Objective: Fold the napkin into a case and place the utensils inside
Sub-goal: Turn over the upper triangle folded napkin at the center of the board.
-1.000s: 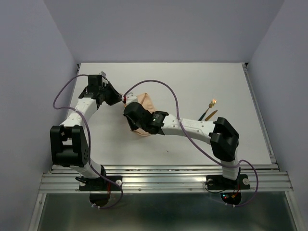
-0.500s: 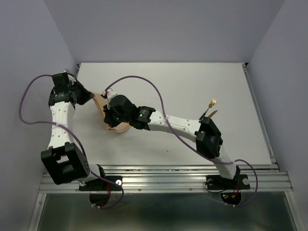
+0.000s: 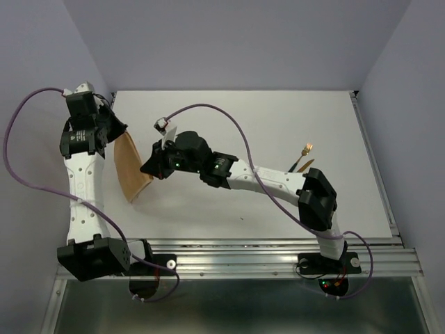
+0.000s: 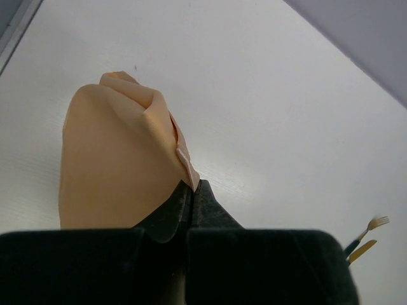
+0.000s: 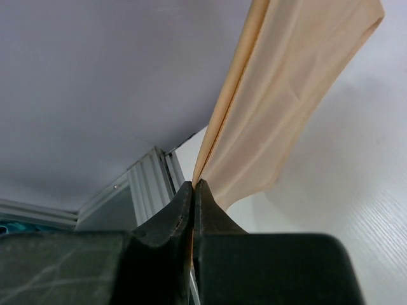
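Note:
The peach-orange napkin (image 3: pixel 131 169) hangs in the air over the table's left side, stretched between both grippers. My left gripper (image 3: pixel 119 129) is shut on its upper corner; in the left wrist view the cloth (image 4: pixel 117 165) bulges out from the closed tips (image 4: pixel 191 184). My right gripper (image 3: pixel 148 167) is shut on the napkin's other edge; in the right wrist view the cloth (image 5: pixel 280 95) rises from the pinched tips (image 5: pixel 193 184). The utensils, a gold fork (image 3: pixel 306 149) and a second gold piece (image 3: pixel 304 165), lie at the table's right, also seen in the left wrist view (image 4: pixel 376 222).
The white table (image 3: pixel 278 118) is bounded by purple walls on the left, back and right. A metal rail (image 3: pixel 236 261) runs along the near edge. Purple cables (image 3: pixel 229 132) loop over both arms.
Both grippers have lifted the napkin off the table and carried it left. The left arm rose and swung toward the left wall; the cloth now hangs spread instead of bunched.

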`<state>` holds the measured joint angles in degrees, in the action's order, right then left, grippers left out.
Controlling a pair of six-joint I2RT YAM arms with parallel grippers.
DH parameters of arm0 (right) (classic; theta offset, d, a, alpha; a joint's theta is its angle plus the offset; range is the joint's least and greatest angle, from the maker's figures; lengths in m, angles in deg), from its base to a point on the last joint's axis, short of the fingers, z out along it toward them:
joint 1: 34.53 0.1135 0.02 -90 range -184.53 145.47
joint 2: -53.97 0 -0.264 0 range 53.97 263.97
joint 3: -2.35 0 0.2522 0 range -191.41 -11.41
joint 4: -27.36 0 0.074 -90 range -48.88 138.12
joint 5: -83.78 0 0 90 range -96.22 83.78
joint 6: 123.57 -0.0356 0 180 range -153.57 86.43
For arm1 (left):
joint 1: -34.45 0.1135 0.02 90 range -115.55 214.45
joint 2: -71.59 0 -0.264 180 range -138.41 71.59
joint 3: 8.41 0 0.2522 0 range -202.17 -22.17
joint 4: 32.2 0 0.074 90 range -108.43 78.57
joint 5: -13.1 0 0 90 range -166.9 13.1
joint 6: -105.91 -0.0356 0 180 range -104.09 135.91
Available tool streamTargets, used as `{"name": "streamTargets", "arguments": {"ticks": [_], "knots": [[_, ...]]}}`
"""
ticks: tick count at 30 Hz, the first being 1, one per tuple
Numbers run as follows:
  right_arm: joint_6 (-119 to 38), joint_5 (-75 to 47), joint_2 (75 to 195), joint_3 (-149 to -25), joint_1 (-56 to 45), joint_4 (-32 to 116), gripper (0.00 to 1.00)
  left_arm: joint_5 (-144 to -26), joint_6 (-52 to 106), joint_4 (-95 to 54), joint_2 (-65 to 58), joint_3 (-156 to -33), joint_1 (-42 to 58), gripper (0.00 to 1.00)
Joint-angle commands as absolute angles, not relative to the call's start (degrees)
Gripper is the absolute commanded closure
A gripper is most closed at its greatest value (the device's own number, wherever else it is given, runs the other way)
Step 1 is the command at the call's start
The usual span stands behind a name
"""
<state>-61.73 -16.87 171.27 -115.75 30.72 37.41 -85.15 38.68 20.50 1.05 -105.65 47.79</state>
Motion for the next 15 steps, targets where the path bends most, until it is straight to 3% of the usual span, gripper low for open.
{"name": "streamTargets", "arguments": {"ticks": [1,8,15], "knots": [[-68.63,-25.99,167.28,-104.44,28.32,36.12,0.99,-79.46,40.51,3.91,-4.06,-104.18,41.95,1.00],[-71.01,-22.57,160.42,-86.58,21.90,31.89,0.99,-78.04,44.73,-5.59,-16.11,-98.55,32.54,1.00],[-71.54,-19.93,155.84,-72.08,17.95,30.13,0.99,-77.52,47.11,-10.17,-29.20,-101.35,22.42,1.00]]}}
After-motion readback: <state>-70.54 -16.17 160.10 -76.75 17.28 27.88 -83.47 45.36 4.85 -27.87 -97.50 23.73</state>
